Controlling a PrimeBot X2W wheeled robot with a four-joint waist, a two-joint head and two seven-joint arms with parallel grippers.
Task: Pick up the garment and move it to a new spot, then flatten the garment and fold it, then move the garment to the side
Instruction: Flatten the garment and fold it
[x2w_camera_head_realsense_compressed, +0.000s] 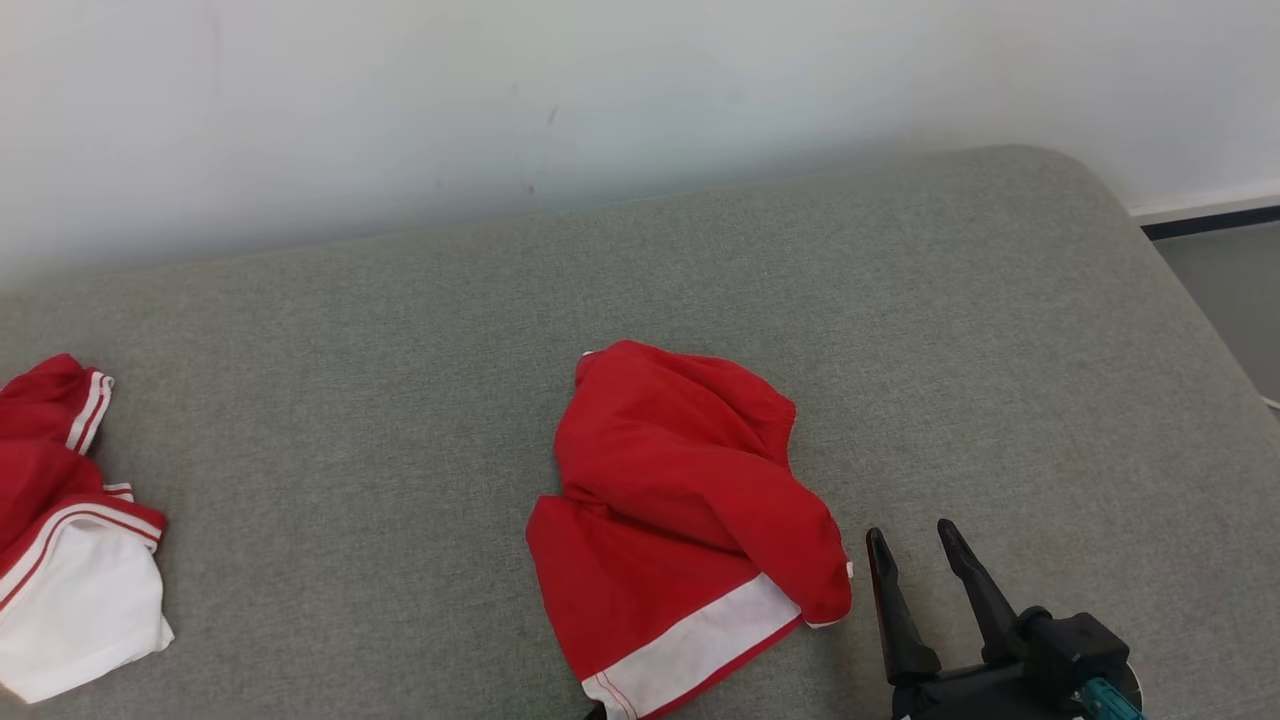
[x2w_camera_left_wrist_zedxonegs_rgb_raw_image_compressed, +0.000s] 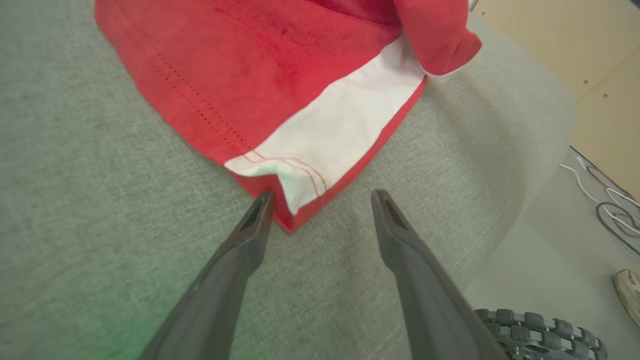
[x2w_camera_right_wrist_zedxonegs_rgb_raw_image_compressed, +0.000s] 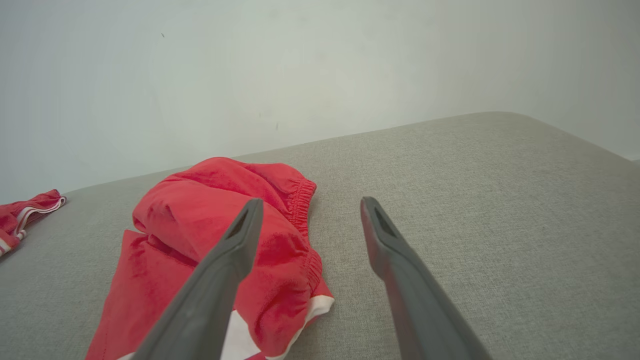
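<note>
A crumpled red garment (x2w_camera_head_realsense_compressed: 680, 500) with a white hem band lies near the front middle of the grey padded surface (x2w_camera_head_realsense_compressed: 400, 330). My right gripper (x2w_camera_head_realsense_compressed: 915, 540) stands open just right of it, a little apart from the cloth. In the right wrist view the same garment (x2w_camera_right_wrist_zedxonegs_rgb_raw_image_compressed: 210, 235) lies left of and beyond my open right gripper (x2w_camera_right_wrist_zedxonegs_rgb_raw_image_compressed: 310, 205). In the left wrist view my left gripper (x2w_camera_left_wrist_zedxonegs_rgb_raw_image_compressed: 322, 197) is open, its left fingertip (x2w_camera_left_wrist_zedxonegs_rgb_raw_image_compressed: 262, 205) right at the garment's white-banded corner (x2w_camera_left_wrist_zedxonegs_rgb_raw_image_compressed: 295, 185), which lies between the fingers.
A second red and white garment (x2w_camera_head_realsense_compressed: 60, 530) lies bunched at the surface's left edge, also seen as a strip (x2w_camera_right_wrist_zedxonegs_rgb_raw_image_compressed: 25, 212) far left. A pale wall (x2w_camera_head_realsense_compressed: 600, 100) backs the surface. Right of the rounded edge are floor cables (x2w_camera_left_wrist_zedxonegs_rgb_raw_image_compressed: 610, 200), a shoe (x2w_camera_left_wrist_zedxonegs_rgb_raw_image_compressed: 629, 290) and a wheel (x2w_camera_left_wrist_zedxonegs_rgb_raw_image_compressed: 540, 332).
</note>
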